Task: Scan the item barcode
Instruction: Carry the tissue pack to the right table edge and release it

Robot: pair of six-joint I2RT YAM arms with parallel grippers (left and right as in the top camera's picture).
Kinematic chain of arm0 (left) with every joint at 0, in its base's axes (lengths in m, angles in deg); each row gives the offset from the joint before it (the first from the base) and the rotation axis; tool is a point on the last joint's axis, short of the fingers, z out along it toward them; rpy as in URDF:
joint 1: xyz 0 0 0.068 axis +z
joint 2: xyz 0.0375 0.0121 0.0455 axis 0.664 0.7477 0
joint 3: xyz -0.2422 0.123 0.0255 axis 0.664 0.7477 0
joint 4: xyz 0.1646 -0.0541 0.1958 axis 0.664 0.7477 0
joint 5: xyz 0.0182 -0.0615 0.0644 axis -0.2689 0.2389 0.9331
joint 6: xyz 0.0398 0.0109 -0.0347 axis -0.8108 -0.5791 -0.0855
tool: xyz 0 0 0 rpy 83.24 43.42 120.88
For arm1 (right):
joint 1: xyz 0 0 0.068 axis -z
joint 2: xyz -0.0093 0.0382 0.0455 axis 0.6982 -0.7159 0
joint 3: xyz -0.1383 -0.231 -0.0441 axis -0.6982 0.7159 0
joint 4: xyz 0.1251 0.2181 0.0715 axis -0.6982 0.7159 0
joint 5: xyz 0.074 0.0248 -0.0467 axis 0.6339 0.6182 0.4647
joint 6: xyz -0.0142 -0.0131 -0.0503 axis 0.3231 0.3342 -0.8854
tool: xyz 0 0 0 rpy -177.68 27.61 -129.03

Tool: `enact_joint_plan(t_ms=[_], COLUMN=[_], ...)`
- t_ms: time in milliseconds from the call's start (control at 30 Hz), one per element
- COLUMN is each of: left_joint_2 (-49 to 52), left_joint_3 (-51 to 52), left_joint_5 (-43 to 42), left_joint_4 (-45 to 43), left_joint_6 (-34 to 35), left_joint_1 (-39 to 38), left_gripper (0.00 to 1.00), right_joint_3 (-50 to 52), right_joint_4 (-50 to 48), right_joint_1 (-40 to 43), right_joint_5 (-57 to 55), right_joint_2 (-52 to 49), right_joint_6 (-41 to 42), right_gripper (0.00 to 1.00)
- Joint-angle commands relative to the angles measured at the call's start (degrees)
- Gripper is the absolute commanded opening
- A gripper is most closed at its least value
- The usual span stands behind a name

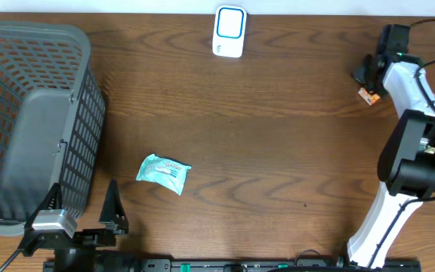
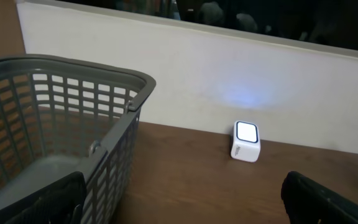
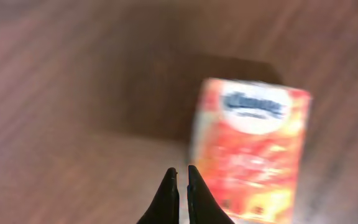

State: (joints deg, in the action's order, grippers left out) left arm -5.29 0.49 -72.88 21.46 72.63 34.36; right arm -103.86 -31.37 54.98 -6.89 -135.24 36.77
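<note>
Right gripper (image 3: 183,169) is pinched fully closed on nothing, tips just beside the orange packet (image 3: 250,149), and contact is too blurred to call. The packet lies flat on the bench (image 1: 278,151) at the far right, well apart from the scanner (image 1: 229,32). It looks light, soft and probably slick-wrapped, so I'd open up and pinch across its narrow sides. Orange-red print, white oval logo at one end, no barcode readable. Left gripper (image 1: 81,198) sits spread wide, empty.
</note>
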Motion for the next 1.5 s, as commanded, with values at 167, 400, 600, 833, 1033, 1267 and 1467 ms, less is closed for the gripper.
enact_joint_plan(t_ms=[167, 400, 600, 833, 1033, 1267, 1467], left_joint_2=[-0.11, -0.11, -0.11, -0.11, -0.11, -0.11, -0.11], left_joint_3=[0.0, 0.0, 0.0, 0.0, 0.0, 0.0, 0.0], left_joint_5=[0.33, 0.33, 0.33, 0.33, 0.33, 0.33, 0.33], left_joint_4=[-0.04, -0.04, -0.04, -0.04, -0.07, -0.07, -0.07], left_joint_6=[-0.92, -0.92, -0.92, -0.92, -0.92, -0.92, -0.92], left_joint_1=[-0.24, -0.24, -0.24, -0.24, -0.24, -0.24, -0.24], left_gripper=[0.98, 0.98, 0.98, 0.98, 0.98, 0.98, 0.98], right_joint_3=[-0.09, -0.07, -0.07, -0.07, -0.39, -0.42, -0.39], right_joint_4=[-2.43, -0.81, 2.03, 5.05, 4.68, -0.72, -3.45], right_joint_1=[-3.96, -2.8, -0.46, 2.67, 2.32, -0.31, -2.23], right_joint_5=[-12.13, -19.12, -22.64, -23.67, -11.89, -7.04, -8.94], right_joint_2=[-2.03, -3.08, -3.08, -3.06, -0.5, 2.1, -0.33], right_joint_6=[0.81, 0.44, -1.29, -1.81, -1.77, -1.75, -1.75], right_gripper=[0.01, 0.01, 0.01, 0.01, 0.01, 0.01, 0.01])
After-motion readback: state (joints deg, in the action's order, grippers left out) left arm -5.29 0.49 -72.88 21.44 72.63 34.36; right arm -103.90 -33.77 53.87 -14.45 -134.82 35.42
